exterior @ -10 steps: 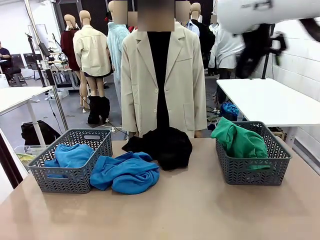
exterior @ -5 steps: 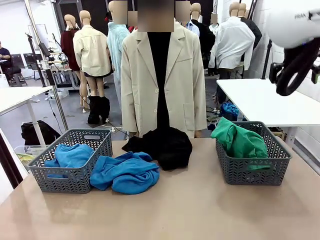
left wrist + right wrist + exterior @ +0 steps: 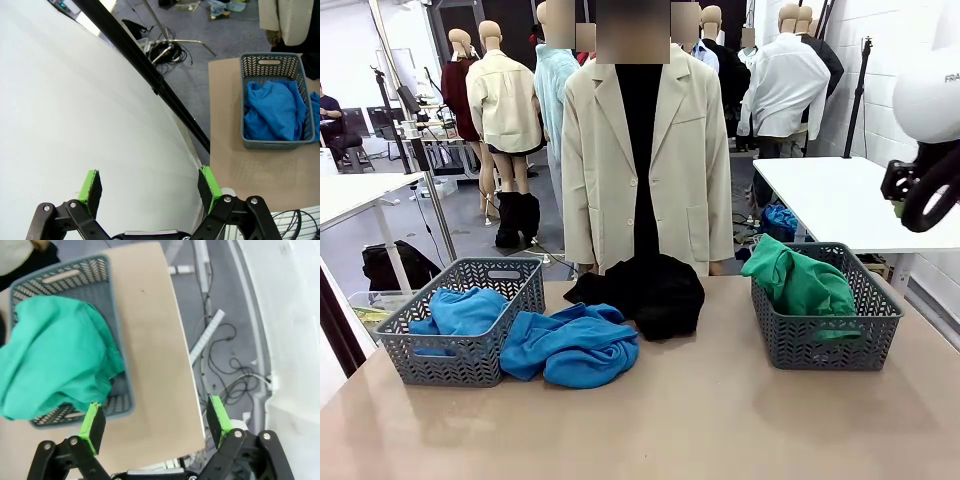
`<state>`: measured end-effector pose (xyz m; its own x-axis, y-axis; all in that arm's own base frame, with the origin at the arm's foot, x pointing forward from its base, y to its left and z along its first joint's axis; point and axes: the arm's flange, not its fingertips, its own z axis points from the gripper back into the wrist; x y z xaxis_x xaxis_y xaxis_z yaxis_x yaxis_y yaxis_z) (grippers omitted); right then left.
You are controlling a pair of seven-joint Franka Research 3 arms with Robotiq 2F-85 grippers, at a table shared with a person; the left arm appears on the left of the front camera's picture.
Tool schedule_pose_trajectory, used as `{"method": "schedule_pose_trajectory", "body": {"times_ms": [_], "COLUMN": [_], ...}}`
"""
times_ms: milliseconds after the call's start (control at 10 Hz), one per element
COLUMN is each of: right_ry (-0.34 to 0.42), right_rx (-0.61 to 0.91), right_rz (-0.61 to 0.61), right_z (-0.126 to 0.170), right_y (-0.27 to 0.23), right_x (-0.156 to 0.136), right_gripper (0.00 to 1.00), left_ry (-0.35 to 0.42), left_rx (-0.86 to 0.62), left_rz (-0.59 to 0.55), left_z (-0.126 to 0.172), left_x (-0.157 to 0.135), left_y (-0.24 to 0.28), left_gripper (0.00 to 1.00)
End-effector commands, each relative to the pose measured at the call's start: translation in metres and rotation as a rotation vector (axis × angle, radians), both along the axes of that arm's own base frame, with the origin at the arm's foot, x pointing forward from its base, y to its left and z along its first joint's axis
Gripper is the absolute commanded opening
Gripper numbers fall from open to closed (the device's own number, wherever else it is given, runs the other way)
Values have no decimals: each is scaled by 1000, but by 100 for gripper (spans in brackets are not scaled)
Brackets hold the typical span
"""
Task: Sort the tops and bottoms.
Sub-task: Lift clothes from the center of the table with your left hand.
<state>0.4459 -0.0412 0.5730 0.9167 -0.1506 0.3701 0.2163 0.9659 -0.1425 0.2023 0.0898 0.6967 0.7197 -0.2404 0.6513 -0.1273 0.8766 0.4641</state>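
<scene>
One blue top [image 3: 460,310] lies in the grey left basket [image 3: 395,335]. A larger blue top [image 3: 575,345] lies crumpled on the table against that basket. Behind it, at the far edge, sits the black bottom [image 3: 655,290]. The green bottom [image 3: 800,280] is heaped in the grey right basket [image 3: 825,350]. My left gripper [image 3: 150,184] is open and empty, high above the table's left side, with the blue top [image 3: 274,107] in its basket [image 3: 270,56] far below. My right gripper [image 3: 156,419] is open and empty above and to the right of the green bottom [image 3: 55,350] and its basket [image 3: 114,325].
A person in a beige jacket [image 3: 645,150] stands at the far edge, right behind the black garment. My right arm [image 3: 932,100] hangs at the upper right. The tan table [image 3: 700,420] has free room in front. Cables lie on the floor [image 3: 225,365] beyond its right edge.
My right arm has swung to the right and lower across the upper right of the front view. The garments, baskets and person have stayed put.
</scene>
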Motion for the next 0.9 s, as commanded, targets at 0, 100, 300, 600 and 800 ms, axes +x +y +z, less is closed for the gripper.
{"method": "schedule_pose_trajectory", "body": {"times_ms": [0,100,300,600,800], "right_ry": [19,0,0,0,0], "right_rx": [-33,0,0,0,0], "right_rz": [-26,0,0,0,0], "right_z": [3,0,0,0,0], "right_y": [-6,0,0,0,0], "right_x": [-18,0,0,0,0], "right_gripper": [100,100,100,100,100], "left_ry": [-2,-2,-13,136,281], "left_rx": [15,15,-41,-237,-300], "left_rz": [8,8,-177,-726,-886], "left_z": [0,0,6,-10,-52], "left_x": [0,0,4,26,34], "left_y": [2,2,-44,-171,-222], "left_gripper": [100,100,100,100,100]}}
